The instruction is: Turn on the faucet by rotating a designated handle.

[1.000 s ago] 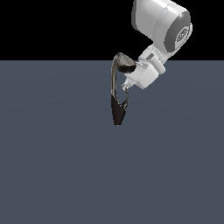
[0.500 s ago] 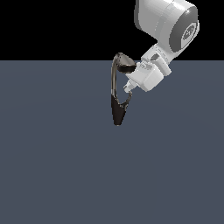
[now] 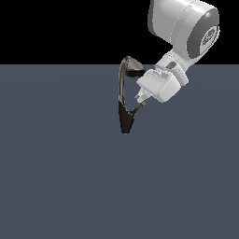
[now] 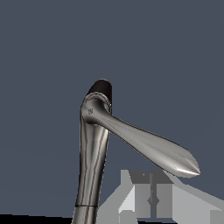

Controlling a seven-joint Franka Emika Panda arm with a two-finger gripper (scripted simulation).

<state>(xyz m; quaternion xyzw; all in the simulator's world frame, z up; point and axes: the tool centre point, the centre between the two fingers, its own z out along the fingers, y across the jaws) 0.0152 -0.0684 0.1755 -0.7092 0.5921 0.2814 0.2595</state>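
**Dark metal lever met at its tip, turn already under way**

Dark and glossy, the faucet [image 3: 125,100] stands alone on the grey floor [image 3: 56,186], a little toward the exterior view's right of centre. Its cone body tapers low, its thin neck arches up to the wide spout head [image 3: 132,66]. The handle [image 3: 135,111] branches from the cone toward the exterior view's right.

The gripper [image 3: 141,100] sits at the tip of that lever, apparently touching it. I judge this the turning step, with the rotation itself already begun. Next comes the rest of a steady sweep around the cone's axis, keeping contact so the thin lever doesn't slip away.

The white arm [image 3: 184,28] reaches down from the exterior view's upper right, wrist angled toward the faucet. Whether the fingers are spread or pinched I cannot tell.
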